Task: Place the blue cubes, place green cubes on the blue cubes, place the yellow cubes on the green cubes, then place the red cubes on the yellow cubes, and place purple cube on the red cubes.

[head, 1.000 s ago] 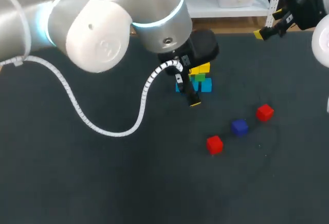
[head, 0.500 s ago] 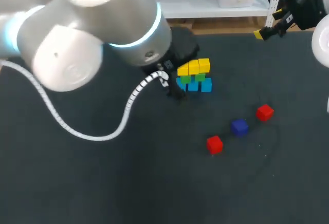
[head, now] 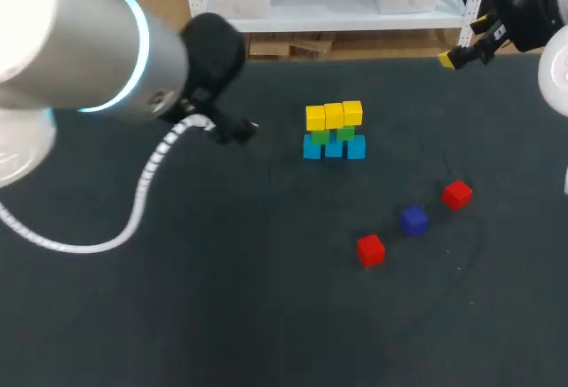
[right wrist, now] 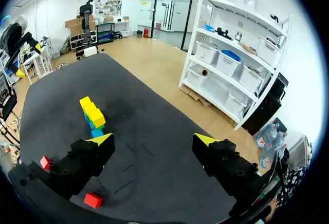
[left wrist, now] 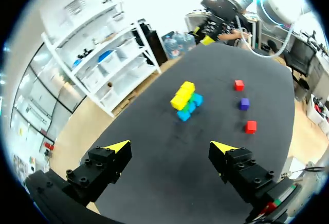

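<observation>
Dark table [head: 133, 316]. Your left gripper [left wrist: 169, 145] hangs spread wide, empty; cube stack [left wrist: 185, 101] well ahead of it, red cubes [left wrist: 250, 126] and purple cube [left wrist: 244, 103] off its right finger.

This looks like a robotics lab. 2 machine arms reach over a dark, matte tabletop [head: 177, 316]: the left arm [head: 89, 59], grey with a glowing ring and a spiral-wrapped cable [head: 146, 183], and the right arm [head: 528, 1] at the far right corner. Small coloured cubes [head: 334, 130] sit on the tabletop as test pieces.
</observation>
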